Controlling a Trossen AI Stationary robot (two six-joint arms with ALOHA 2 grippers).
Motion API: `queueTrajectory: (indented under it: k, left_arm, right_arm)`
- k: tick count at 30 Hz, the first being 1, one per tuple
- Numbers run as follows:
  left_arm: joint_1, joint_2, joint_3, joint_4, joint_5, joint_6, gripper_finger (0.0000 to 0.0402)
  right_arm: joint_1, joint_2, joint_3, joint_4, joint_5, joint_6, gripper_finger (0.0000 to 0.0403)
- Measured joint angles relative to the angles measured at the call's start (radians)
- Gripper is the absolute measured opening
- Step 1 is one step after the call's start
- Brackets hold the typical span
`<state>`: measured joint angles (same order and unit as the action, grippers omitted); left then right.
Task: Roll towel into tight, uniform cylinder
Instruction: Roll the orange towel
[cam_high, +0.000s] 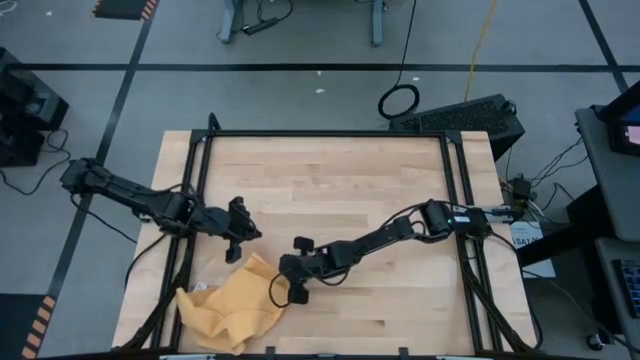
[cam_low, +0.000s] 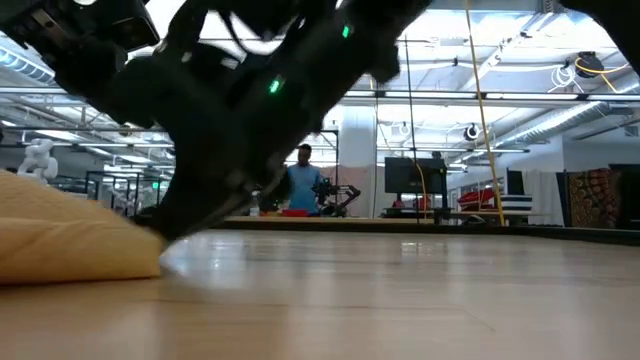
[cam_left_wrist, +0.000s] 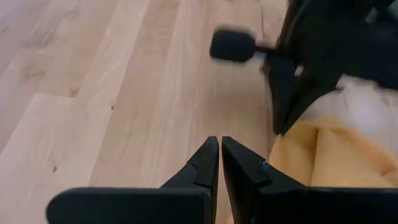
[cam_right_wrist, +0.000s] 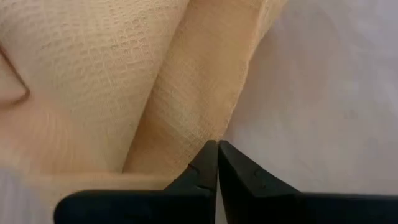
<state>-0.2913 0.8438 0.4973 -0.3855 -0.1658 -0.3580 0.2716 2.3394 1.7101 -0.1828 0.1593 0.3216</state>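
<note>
A: Where is the towel (cam_high: 238, 310)?

B: Crumpled at the lower left of the high view, on the wooden desk (cam_high: 330, 180) near its front edge, with a small white label showing at its left side.

A: And the right gripper (cam_high: 297, 284)?

B: Just right of the towel's upper edge. Its jaws are together, tips at the fold of cloth, and I cannot tell whether they pinch it.

A: The left gripper (cam_high: 236, 238)?

B: Just above the towel, jaws together with nothing between them.
</note>
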Motion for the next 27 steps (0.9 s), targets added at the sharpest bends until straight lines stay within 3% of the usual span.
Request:
queueTrajectory:
  k: [6, 16, 20, 24, 27]
  left_arm:
    - [0.000, 0.065, 0.000, 0.052, 0.052, 0.038, 0.0048]
    - [0.000, 0.239, 0.000, 0.243, 0.083, 0.185, 0.0179]
    - [0.000, 0.307, 0.001, 0.325, 0.135, 0.244, 0.0211]
    - [0.000, 0.361, 0.001, 0.353, 0.139, 0.292, 0.0193]
    - [-0.005, 0.380, 0.001, 0.379, 0.149, 0.323, 0.0126]
  right_arm:
    - [-0.004, -0.115, 0.001, -0.145, 0.082, -0.088, 0.0001]
    - [-0.009, -0.214, 0.001, -0.211, 0.104, -0.222, 0.0000]
    - [-0.011, -0.219, 0.001, -0.225, 0.104, -0.245, 0.0000]
    - [-0.012, -0.219, 0.001, -0.229, 0.103, -0.263, 0.0000]
    - [-0.013, -0.219, 0.001, -0.246, 0.104, -0.279, 0.0000]
